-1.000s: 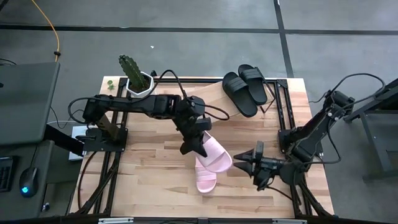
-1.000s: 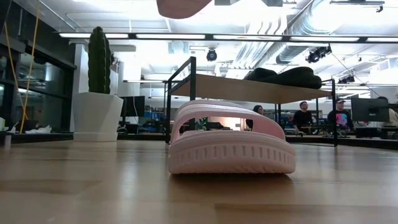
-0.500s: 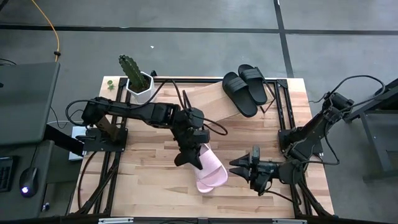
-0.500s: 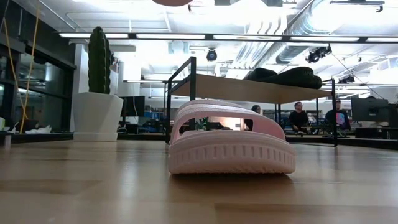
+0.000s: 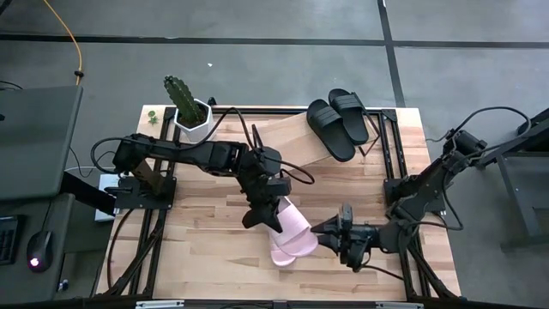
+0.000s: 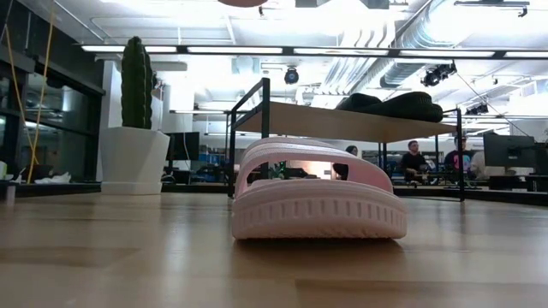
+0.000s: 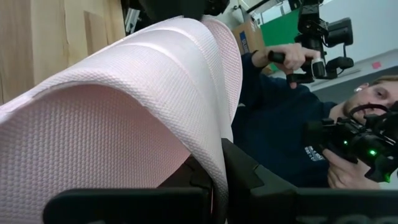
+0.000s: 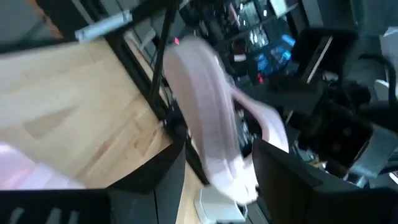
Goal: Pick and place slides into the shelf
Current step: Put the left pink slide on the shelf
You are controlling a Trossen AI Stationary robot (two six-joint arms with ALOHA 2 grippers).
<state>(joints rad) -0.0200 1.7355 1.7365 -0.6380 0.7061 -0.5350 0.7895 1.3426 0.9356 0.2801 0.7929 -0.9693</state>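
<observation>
My left gripper (image 5: 269,219) is shut on a pale pink slide (image 5: 293,225) and holds it in the air over the middle of the table. A second pink slide (image 5: 283,254) (image 6: 317,201) rests sole-down on the tabletop just below it. Two black slides (image 5: 339,124) (image 6: 390,104) lie on the shelf (image 5: 296,137) (image 6: 342,121) at the far side. My right gripper (image 5: 319,230) is open and level. It points at the held slide (image 8: 205,118), whose end stands in the gap between the fingers (image 8: 165,174). My left gripper pinches a thin, waffle-textured pink edge of the slide (image 7: 214,158) between its two fingers (image 7: 245,177); it looks like the strap. The fingers slant down from the table's far left. The slide is lifted clear of the table and held roughly level, sole down.
A cactus in a white pot (image 5: 190,112) (image 6: 133,128) stands at the far left corner beside the shelf. Black frame rails (image 5: 137,240) run along both table sides. A person holding control handles (image 7: 298,56) shows beyond the table in the left wrist view.
My left gripper has carried the pink slide a little toward the table's near left, still clear of the table. My right gripper has moved left toward the held slide and turned, its fingertips now at the slide's end.
</observation>
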